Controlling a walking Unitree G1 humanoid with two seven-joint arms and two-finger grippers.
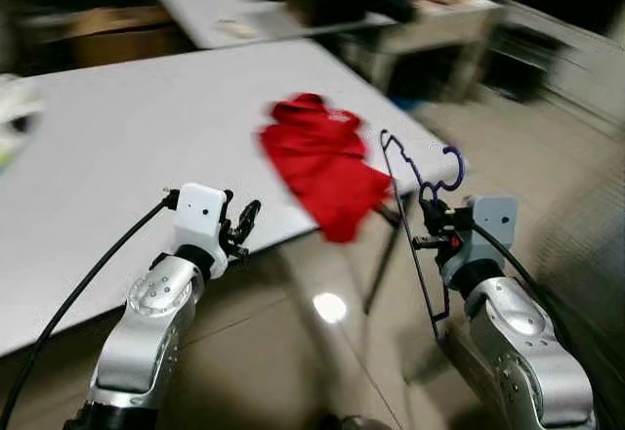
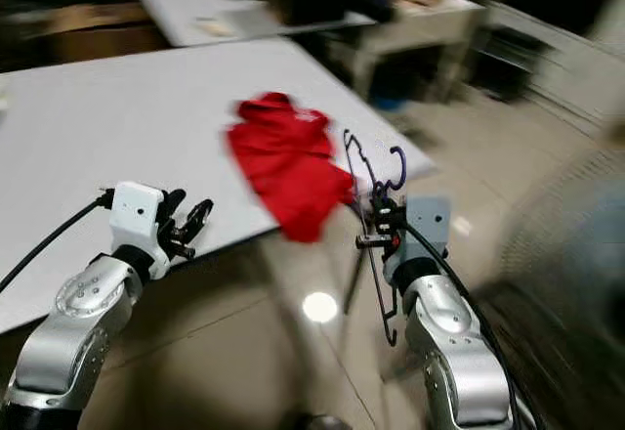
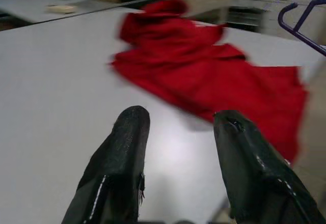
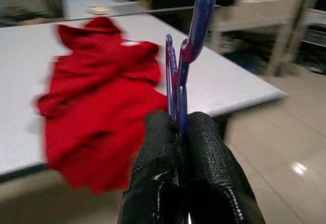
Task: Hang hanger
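A purple wire hanger [image 1: 415,210] stands upright, pinched in my right gripper [image 1: 427,223], which is shut on it just off the table's right corner. Its hook [image 1: 451,168] curls above the gripper, and in the right wrist view the hanger [image 4: 178,76] rises from between the closed fingers [image 4: 158,173]. A red garment [image 1: 322,161] lies crumpled on the white table [image 1: 117,147], one end drooping over the near edge. My left gripper [image 1: 241,225] hovers open at the table's near edge, left of the garment, with nothing between its fingers [image 3: 127,147].
Tiled floor [image 1: 293,352] lies below both arms. Beyond the white table stand another table [image 1: 234,10] and a cluttered desk [image 1: 439,10] at the back right. The picture is blurred by motion.
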